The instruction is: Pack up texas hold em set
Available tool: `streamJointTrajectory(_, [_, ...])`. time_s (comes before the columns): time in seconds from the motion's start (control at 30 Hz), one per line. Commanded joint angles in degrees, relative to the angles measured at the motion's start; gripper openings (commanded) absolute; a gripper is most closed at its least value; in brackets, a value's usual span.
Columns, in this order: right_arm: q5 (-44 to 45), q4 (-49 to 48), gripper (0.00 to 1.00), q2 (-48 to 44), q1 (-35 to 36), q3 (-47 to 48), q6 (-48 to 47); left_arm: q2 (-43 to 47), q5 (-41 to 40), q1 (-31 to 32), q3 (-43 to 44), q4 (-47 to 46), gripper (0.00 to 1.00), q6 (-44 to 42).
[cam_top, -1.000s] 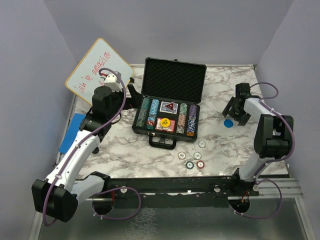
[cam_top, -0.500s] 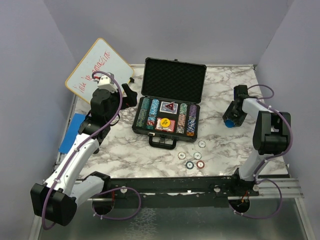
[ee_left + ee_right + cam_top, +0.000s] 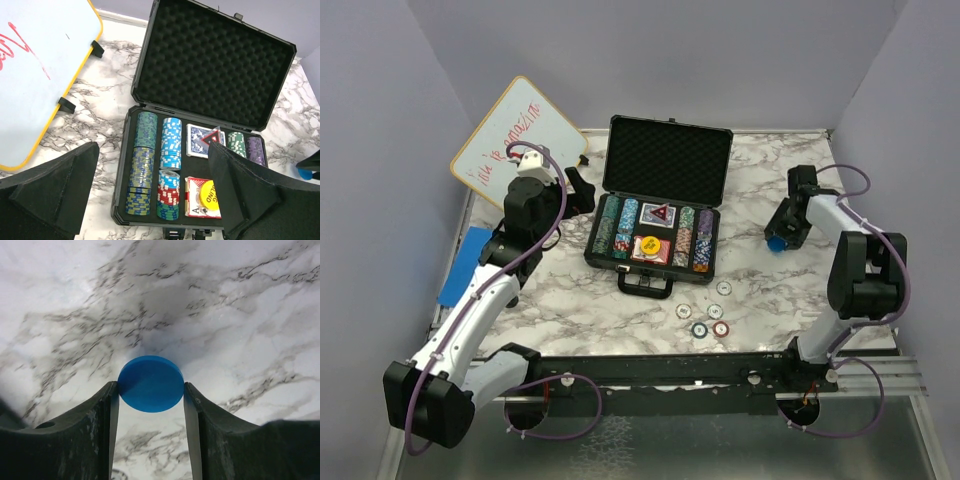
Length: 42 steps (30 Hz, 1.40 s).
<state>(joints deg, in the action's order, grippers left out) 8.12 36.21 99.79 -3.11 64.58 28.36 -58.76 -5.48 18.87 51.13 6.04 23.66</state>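
The black briefcase (image 3: 668, 155) lies open mid-table with its foam lid up; it also shows in the left wrist view (image 3: 215, 55). Its tray holds rows of poker chips (image 3: 142, 165), two card decks (image 3: 199, 141) and a yellow disc (image 3: 211, 195). Several loose chips (image 3: 701, 329) lie on the table in front of it. My right gripper (image 3: 151, 386) is shut on a blue disc (image 3: 150, 382) at table level, right of the case (image 3: 776, 243). My left gripper (image 3: 154, 150) is open and empty, above the table at the case's left (image 3: 582, 188).
A white dry-erase board (image 3: 510, 135) with a yellow rim leans at the back left, close to my left arm. A flat blue pad (image 3: 463, 265) lies at the left edge. The marble table (image 3: 580, 300) ends at grey walls on the left, right and back.
My right gripper came down over the blue disc and its fingers closed on the disc's sides. My left gripper drew back a little from the case's left edge.
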Motion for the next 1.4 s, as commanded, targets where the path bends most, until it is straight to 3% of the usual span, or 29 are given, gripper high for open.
streamJointTrajectory(0.0, [-2.24, 4.07, 0.48, -6.33, 2.94, 3.38, 1.66, -0.72, -1.03, 0.12, -0.47, -1.03, 0.99, 0.60])
streamJointTrajectory(0.27, [-2.41, 6.68, 0.49, -7.13, 18.74, 11.27, 6.21, -1.54, -1.29, 0.11, -0.23, -1.03, 0.99, 0.75])
streamJointTrajectory(0.57, [0.41, 7.33, 0.51, 5.19, 34.06, 27.76, 6.73, -1.12, -1.59, 0.11, -0.77, -0.35, 0.99, 1.30])
streamJointTrajectory(1.07, [1.02, 10.53, 0.52, 18.81, 38.23, 41.90, 1.52, -0.95, -2.17, 0.11, -0.62, 1.20, 0.99, 1.74])
streamJointTrajectory(1.37, [-0.18, 11.32, 0.54, 22.24, 39.46, 44.32, -0.18, -1.01, -2.17, 0.11, -0.68, 1.34, 0.99, 1.47])
